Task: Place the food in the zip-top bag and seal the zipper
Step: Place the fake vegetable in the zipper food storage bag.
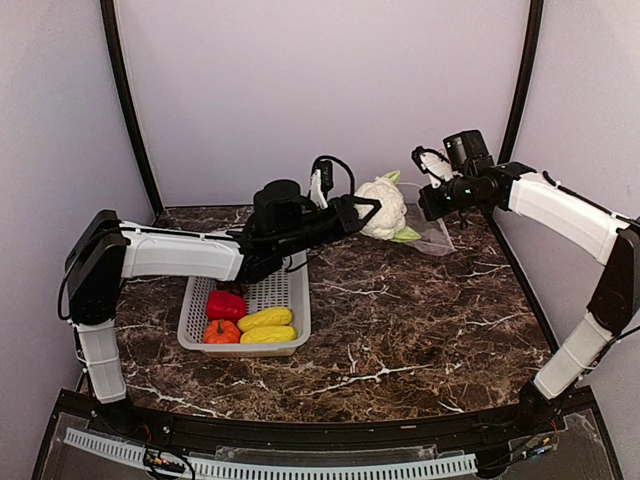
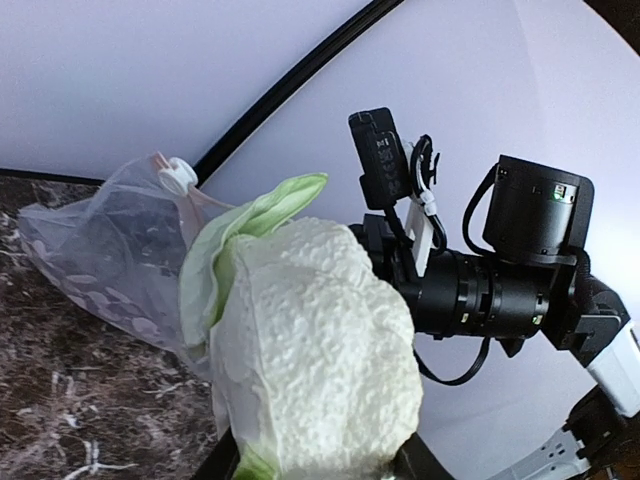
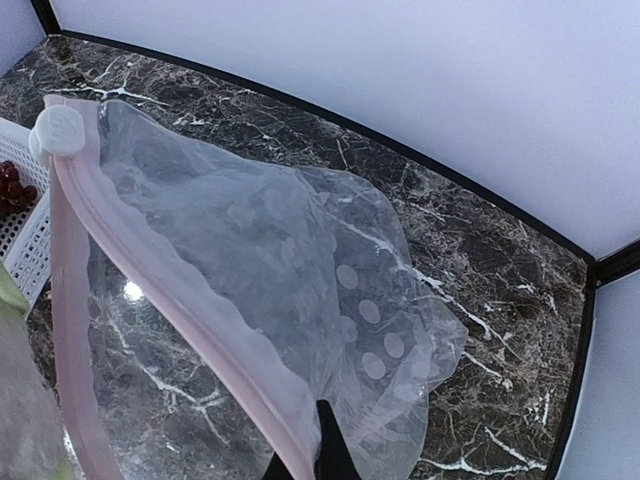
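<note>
1. Dark marble bench (image 1: 400, 320), white walls: the left tool (image 1: 362, 212) clasps a cauliflower (image 1: 385, 207) aloft, with the bag (image 3: 300, 260) mouth just ahead of it.
2. The right tool (image 3: 318, 452) is pinched on the bag's pink zipper (image 3: 150, 270) edge, and the bag droops below it.
3. The step in hand appears to be loading the cauliflower. Next it needs pushing forward through the mouth, then release.
4. A pepper (image 1: 226, 304) and yellow pieces (image 1: 266, 320) wait in the basket (image 1: 245, 349) behind the left tool.
</note>
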Robot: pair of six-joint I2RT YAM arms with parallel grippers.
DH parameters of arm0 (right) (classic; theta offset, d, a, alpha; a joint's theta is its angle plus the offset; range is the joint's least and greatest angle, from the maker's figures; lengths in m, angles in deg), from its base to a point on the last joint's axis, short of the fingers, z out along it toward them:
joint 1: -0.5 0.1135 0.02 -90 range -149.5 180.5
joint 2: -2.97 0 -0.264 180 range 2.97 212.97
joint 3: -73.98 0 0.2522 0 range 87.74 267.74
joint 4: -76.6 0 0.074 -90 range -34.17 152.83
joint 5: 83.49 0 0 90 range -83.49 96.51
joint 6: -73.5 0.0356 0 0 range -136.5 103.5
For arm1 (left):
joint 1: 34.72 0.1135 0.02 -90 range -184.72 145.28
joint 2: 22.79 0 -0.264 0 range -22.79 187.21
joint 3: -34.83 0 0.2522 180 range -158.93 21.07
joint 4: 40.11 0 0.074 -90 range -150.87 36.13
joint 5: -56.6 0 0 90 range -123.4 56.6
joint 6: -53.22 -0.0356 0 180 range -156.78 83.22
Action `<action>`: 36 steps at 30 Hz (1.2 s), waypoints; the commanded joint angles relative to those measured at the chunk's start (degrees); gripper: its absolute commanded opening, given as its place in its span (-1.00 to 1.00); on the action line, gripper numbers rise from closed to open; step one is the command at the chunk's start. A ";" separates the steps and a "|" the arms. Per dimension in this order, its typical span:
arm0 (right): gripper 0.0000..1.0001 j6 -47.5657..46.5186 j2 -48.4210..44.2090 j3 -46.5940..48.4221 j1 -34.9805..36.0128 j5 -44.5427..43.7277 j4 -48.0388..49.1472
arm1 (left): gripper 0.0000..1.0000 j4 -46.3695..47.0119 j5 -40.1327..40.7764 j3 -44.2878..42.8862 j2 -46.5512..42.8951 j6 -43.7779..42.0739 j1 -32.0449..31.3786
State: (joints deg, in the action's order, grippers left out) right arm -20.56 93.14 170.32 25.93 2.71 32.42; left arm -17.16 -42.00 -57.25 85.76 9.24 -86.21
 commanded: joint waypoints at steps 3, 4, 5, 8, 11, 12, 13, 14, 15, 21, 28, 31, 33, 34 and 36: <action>-1.00 2.94 0.63 1.00 -0.21 3.51 -0.24 | -0.51 19.32 -5.06 -3.32 4.60 15.66 -1.29; -1.00 3.14 0.63 1.07 -0.23 3.53 -0.22 | -0.53 19.64 -5.00 -3.83 5.34 16.53 -1.27; -1.00 3.24 0.67 1.16 -0.25 3.53 -0.24 | -0.53 19.72 -4.99 -4.06 5.66 16.99 -1.28; -1.00 3.48 0.86 1.30 -0.27 3.36 -0.18 | -0.56 19.71 -5.16 -5.21 6.37 17.43 -1.57; -1.00 4.03 0.52 1.59 -0.30 3.57 -0.38 | -0.61 13.72 -3.64 -6.35 6.18 16.21 -1.75; -1.00 4.05 0.14 1.72 -0.33 3.53 -0.45 | -0.64 10.57 -2.02 -6.54 6.24 16.16 -1.73; -1.00 4.05 -0.21 1.93 -0.30 4.63 -0.45 | -0.65 9.61 -1.32 -6.56 6.56 16.39 -1.71; -1.00 4.05 -0.63 2.09 -0.29 5.16 -0.61 | -0.66 7.94 -0.14 -6.64 6.79 16.65 -1.69; -1.00 4.05 -0.95 2.25 -0.34 5.55 -0.77 | -0.67 6.45 0.36 -6.74 7.36 16.98 -1.74; -1.00 4.05 -3.37 1.65 -0.30 7.15 -0.31 | -0.71 1.72 1.61 -8.87 10.11 14.86 -1.70; -1.00 5.35 -4.07 1.70 -0.30 8.91 0.05 | -0.75 -1.44 2.28 -9.36 10.32 14.38 -1.69; -1.00 4.86 -3.91 1.64 -0.01 11.65 -0.06 | -0.75 -1.47 2.22 -9.58 10.28 14.43 -1.63; -1.00 4.44 -3.74 1.30 0.55 13.51 -0.22 | -0.75 -1.31 2.08 -10.06 10.35 14.58 -1.53; -1.00 4.41 -3.58 1.07 0.87 15.14 -0.46 | -0.75 -1.26 1.91 -10.30 10.43 14.68 -1.48; -1.00 2.92 -3.49 0.50 1.82 17.06 -0.61 | -0.76 -1.20 1.51 -11.68 10.57 14.68 -1.31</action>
State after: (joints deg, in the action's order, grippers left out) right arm -16.21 90.43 170.96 25.98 14.19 31.46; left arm -18.73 -40.19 -65.45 97.28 24.84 -87.76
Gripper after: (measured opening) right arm 0.003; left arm 0.330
